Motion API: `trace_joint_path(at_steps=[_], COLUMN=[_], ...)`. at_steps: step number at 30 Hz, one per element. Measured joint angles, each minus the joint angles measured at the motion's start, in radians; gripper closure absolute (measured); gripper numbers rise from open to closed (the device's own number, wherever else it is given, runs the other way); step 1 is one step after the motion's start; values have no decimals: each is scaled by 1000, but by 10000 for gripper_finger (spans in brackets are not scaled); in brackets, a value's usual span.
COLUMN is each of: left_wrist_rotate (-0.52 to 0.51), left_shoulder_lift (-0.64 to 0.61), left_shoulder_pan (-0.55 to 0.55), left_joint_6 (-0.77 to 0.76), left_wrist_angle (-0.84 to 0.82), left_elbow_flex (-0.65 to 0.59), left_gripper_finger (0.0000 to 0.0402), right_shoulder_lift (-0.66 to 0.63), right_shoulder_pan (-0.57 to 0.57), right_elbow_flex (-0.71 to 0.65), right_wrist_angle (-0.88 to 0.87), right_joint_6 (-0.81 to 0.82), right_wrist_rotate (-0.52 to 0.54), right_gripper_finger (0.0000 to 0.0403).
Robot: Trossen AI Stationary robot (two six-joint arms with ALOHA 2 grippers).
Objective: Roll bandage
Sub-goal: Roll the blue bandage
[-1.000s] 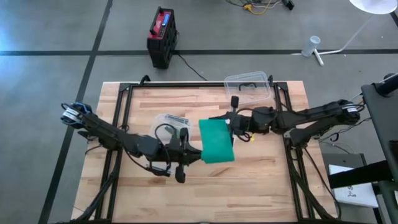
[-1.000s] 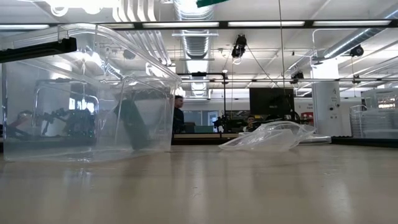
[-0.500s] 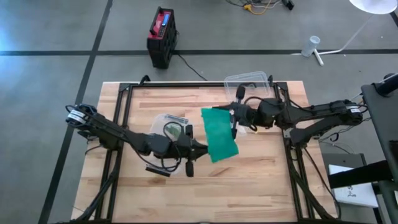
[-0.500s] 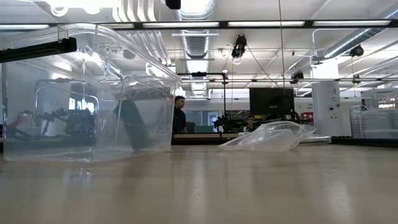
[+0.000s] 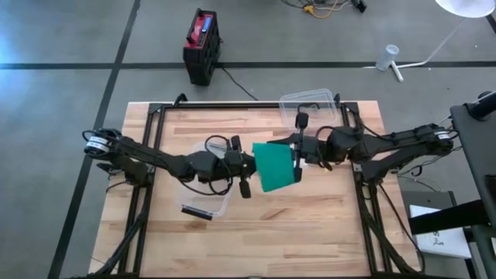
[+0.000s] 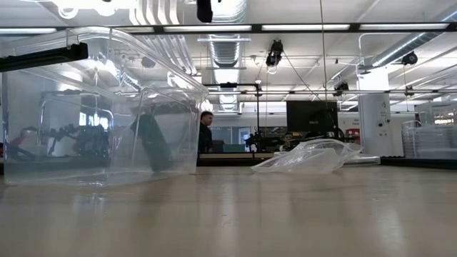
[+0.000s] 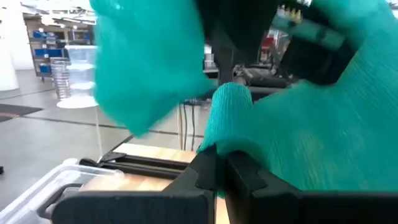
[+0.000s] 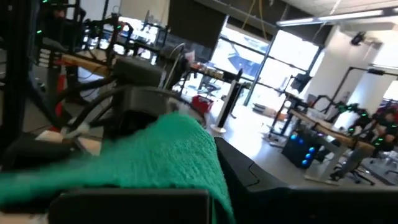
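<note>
The bandage (image 5: pixel 275 165) is a teal-green sheet of cloth held up over the table's middle, spread between my two grippers. My left gripper (image 5: pixel 249 164) is shut on its left side, and the left wrist view shows the shut fingers (image 7: pixel 216 169) with green cloth bunched right in front of them. My right gripper (image 5: pixel 297 155) is shut on its right side. In the right wrist view the bandage (image 8: pixel 168 155) drapes over that gripper's fingers. The low view shows only a dark piece of an arm (image 6: pixel 205 8) at its top edge. My left gripper pinches a bunched fold at the bandage's left edge (image 7: pixel 227 109) between its two fingers. They come level, from the table's left. The bandage is lifted clear of the table and spreads away toward the other gripper. My right gripper holds the bandage's right edge (image 5: pixel 291 159), coming level from the table's right. The cloth (image 8: pixel 186 158) lies over the fingers and hides the place of contact. This side too hangs clear of the table.
A clear plastic container (image 5: pixel 208 190) sits on the table under my left arm, large in the low view (image 6: pixel 100 107). Another clear container (image 5: pixel 310 105) stands at the far edge. A crumpled clear bag (image 6: pixel 314 155) lies farther back. People show in the room beyond.
My left gripper has gone toward the table's far edge and somewhat to the right, carrying the bandage's left side with it. The sheet has turned about and drawn in closer between the grippers. My right gripper has risen a little. Both stayed shut.
</note>
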Motion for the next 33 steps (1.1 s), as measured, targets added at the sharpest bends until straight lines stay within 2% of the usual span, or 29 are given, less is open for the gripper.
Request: trace_joint_path(at_steps=[3,8,12,18,27,33], left_wrist_rotate=[7,51,54,55,192,189], left_shoulder_lift=[6,34,77,107,120,120], left_shoulder_pan=[9,11,13,10,-10,-39], left_joint_6=[5,14,16,16,28,51], left_wrist_angle=[8,61,120,125,122,122], left_elbow_flex=[0,2,3,3,2,2], left_gripper_finger=[401,401,401,401,401,401], right_shoulder_lift=[-16,-33,-34,-51,-116,-154], right_shoulder_pan=[0,0,0,0,-1,0], right_elbow_flex=[0,0,0,-2,-1,-1], right_wrist_angle=[1,18,34,37,34,15], right_joint_6=[-11,-43,-41,-83,-138,-134], right_wrist_rotate=[8,87,94,154,219,224], right_gripper_finger=[403,403,403,403,403,403])
